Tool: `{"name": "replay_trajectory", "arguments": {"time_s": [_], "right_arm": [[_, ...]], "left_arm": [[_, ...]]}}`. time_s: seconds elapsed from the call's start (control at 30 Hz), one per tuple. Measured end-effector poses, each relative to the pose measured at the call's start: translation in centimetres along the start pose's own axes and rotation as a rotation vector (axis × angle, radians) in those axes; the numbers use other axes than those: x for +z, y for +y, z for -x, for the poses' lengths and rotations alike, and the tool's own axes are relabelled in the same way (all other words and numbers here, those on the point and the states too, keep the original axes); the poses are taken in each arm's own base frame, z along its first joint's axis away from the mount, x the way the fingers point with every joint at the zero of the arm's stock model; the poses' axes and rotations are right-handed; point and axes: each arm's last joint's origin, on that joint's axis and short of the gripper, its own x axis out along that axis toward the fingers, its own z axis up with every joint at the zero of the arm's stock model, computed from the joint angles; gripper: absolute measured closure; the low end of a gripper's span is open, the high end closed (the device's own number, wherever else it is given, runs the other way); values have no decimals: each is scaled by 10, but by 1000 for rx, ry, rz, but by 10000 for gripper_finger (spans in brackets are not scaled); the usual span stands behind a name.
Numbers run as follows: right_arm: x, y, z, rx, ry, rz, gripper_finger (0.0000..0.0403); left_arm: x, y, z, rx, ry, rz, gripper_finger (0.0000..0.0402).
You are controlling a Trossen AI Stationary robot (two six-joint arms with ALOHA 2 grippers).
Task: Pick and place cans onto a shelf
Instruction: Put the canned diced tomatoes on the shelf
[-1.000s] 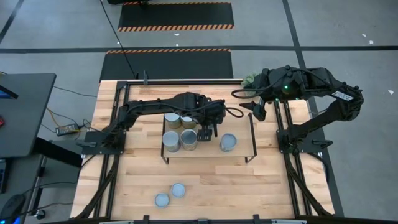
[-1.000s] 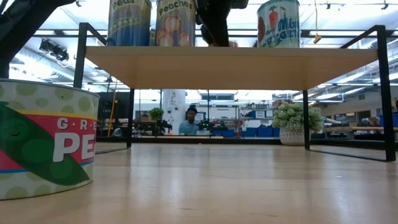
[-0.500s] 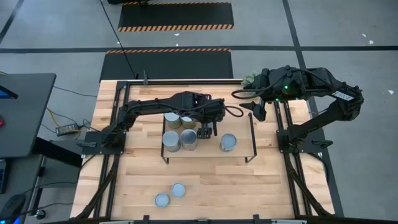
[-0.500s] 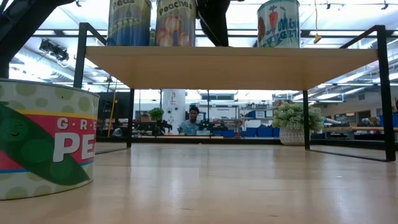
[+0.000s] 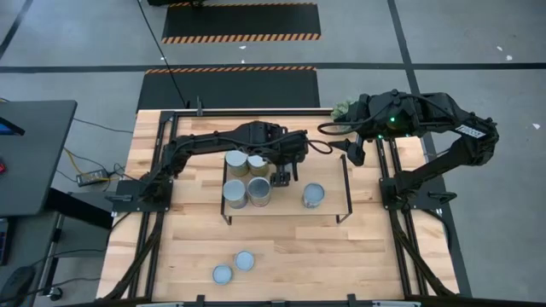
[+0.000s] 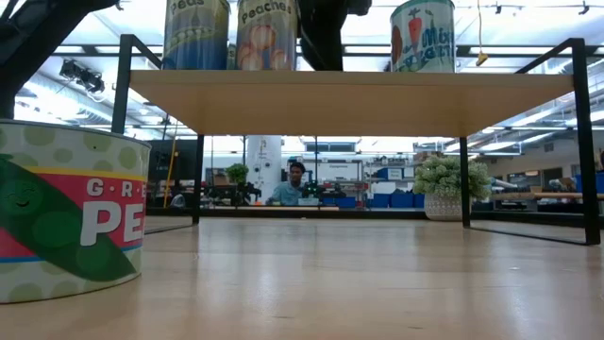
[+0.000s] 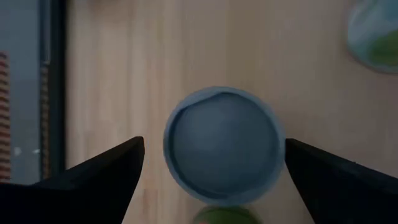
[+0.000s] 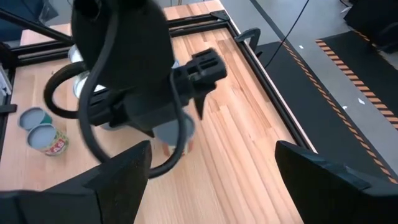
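The shelf [image 5: 329,177] stands mid-table; it also shows in the low view [image 6: 349,99]. On it stand four wider silver-topped cans [image 5: 246,177] at its left end and one blue-grey-topped can [image 5: 313,195] toward its right. My left gripper [image 5: 281,177] hovers open over the shelf's middle. In its wrist view, a finger stands on either side of another blue-grey-topped can [image 7: 221,146] on the board, clear of it. Two more blue-grey-topped cans [image 5: 234,267] stand on the table near the front edge. My right gripper [image 5: 354,152] waits open beyond the shelf's far right corner.
The shelf's black rod frames [image 5: 345,183] rise at both ends. A small potted plant [image 5: 343,109] sits at the table's far edge by the right arm. A green peas can [image 6: 66,222] stands close to the low camera. A person shows far off in the room.
My left gripper has drifted a little toward the table's far edge above the shelf. The cans stay where they were.
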Motion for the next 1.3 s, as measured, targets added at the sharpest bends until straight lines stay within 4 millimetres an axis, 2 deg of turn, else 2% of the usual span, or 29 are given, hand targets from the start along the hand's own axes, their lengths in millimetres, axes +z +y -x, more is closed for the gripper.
{"name": "replay_trajectory", "arguments": {"time_s": [0.3, 0.53, 0.73, 0.9, 1.0, 1.13, 1.3], "right_arm": [[-1, 5, 1, 15, 0, 12, 53], [-14, 8, -19, 15, 92, 42, 53], [-21, 7, -20, 20, 85, 25, 53], [-28, 5, -20, 19, 81, 20, 53], [-36, 8, -35, 23, 81, 21, 53], [-49, 16, -69, 70, 91, 11, 53], [-67, 16, -116, 33, 158, -16, 53]], "left_arm": [[-5, -3, 1, -19, 55, -9, 12], [5, -8, 17, 12, -77, -3, 12], [5, -5, 57, 49, -224, 55, 12], [-7, 3, 97, 106, -299, 137, 13], [-18, 8, 124, 103, -347, 210, 13], [-35, 11, 159, 98, -414, 306, 13], [-58, 7, 184, 130, -383, 373, 12]]}}
